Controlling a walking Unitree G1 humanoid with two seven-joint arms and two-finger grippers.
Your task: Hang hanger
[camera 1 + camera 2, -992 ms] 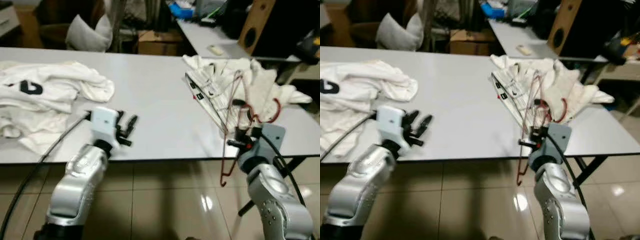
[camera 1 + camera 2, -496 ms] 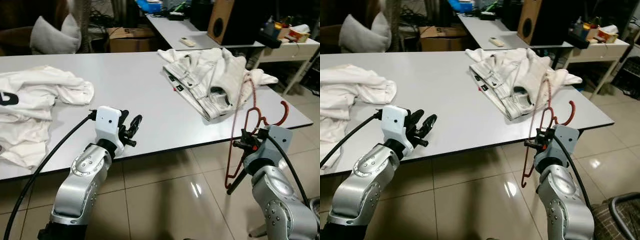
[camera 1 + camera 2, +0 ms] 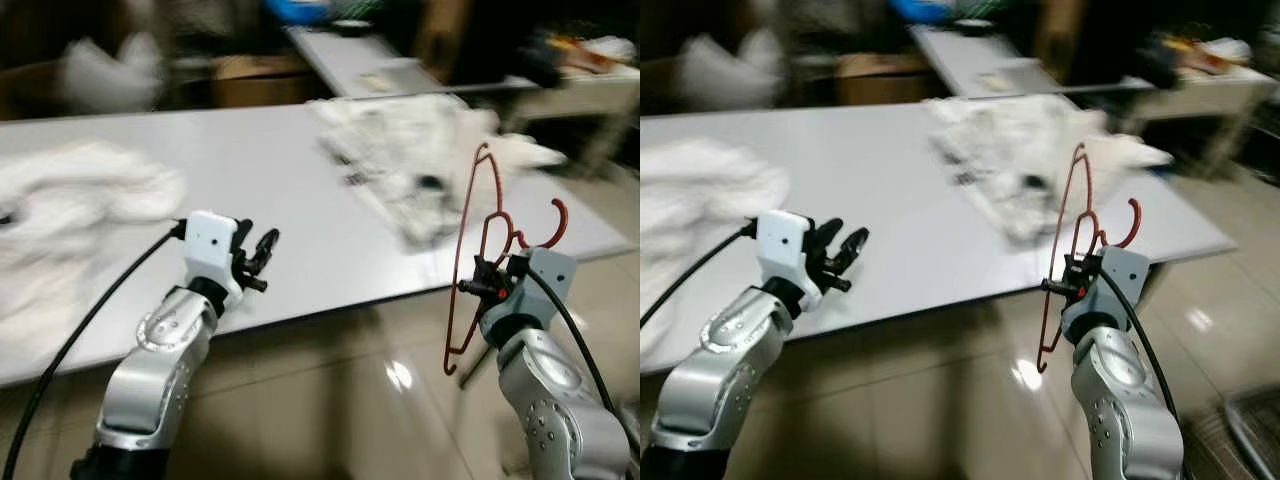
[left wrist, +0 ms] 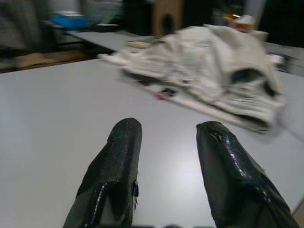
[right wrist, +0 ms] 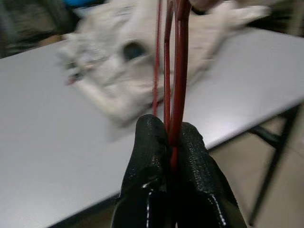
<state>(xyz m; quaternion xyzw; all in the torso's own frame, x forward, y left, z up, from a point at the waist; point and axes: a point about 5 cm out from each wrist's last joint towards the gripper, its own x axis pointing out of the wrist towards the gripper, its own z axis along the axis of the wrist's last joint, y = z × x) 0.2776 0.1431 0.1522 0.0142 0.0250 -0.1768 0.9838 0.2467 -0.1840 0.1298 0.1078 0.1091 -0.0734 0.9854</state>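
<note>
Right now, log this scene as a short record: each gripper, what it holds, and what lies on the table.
right gripper: shut on the red hanger, past the table's near edge
red hanger: on its side, hook to the right
left gripper: open, holding nothing, over the table's near edge
white table: crumpled white garment on the right part, white cloth at the left
image: blurred

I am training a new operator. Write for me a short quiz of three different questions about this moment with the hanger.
1. True or false: the right gripper is shut on the red hanger.
2. The left gripper has its jaws: A) open, B) shut on cloth, C) shut on a cable.
3. Fill in: the white garments lie on the ____.

Key: 1 true. 2 A. 3 table.
</note>
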